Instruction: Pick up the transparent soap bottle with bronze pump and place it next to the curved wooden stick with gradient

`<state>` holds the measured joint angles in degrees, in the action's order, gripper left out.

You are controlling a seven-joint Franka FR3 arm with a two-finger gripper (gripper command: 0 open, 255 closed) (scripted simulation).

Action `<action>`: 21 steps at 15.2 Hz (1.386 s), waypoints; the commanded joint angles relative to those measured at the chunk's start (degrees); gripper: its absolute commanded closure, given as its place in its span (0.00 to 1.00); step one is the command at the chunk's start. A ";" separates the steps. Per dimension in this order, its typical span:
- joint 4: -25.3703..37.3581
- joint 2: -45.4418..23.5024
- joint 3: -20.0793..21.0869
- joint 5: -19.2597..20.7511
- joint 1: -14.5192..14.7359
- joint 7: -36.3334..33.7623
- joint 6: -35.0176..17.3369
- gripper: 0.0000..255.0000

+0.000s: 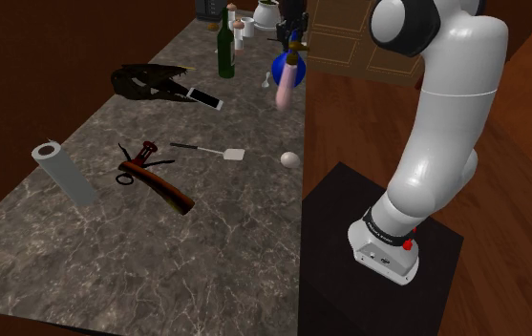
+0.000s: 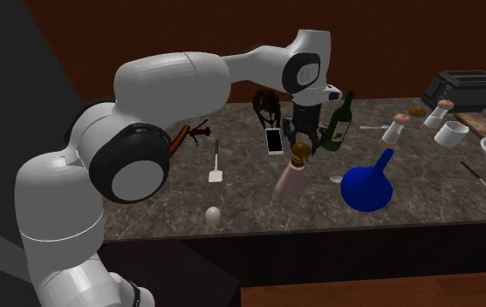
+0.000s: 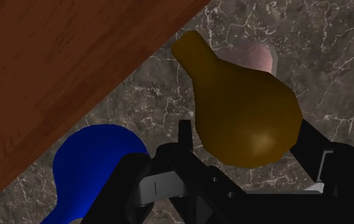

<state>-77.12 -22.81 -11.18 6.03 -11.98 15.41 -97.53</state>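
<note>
The soap bottle (image 1: 287,84) has a pale pink see-through body and a bronze pump (image 3: 242,114). It hangs tilted under my gripper (image 1: 292,43) near the counter's edge, in front of a blue flask (image 1: 281,65). My gripper (image 3: 245,130) is shut on the pump, one black finger on each side; the pink body (image 3: 258,56) shows beyond it. In the second exterior view the bottle (image 2: 290,180) leans below the gripper (image 2: 304,139). The curved wooden stick (image 1: 163,186), dark shading to red-brown, lies far off toward the shoulder view's lower left, clear of the arm (image 2: 180,139).
A green wine bottle (image 1: 225,52), a phone (image 1: 204,96) and a dark object (image 1: 149,81) stand near the grasp. An egg (image 1: 290,159), a spatula (image 1: 221,150), a corkscrew (image 1: 144,153) and a grey cylinder (image 1: 63,172) lie around the stick. Wood floor lies beyond the counter edge (image 3: 54,70).
</note>
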 commanded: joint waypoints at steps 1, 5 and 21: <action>1.78 -0.16 0.03 -0.04 0.06 0.07 1.61 1.00; 5.64 -0.68 -0.01 -0.17 -0.08 0.57 4.92 1.00; -4.61 10.87 2.63 2.06 6.98 -8.32 7.53 1.00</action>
<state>-79.70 -13.38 -9.04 7.82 -5.98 8.65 -89.61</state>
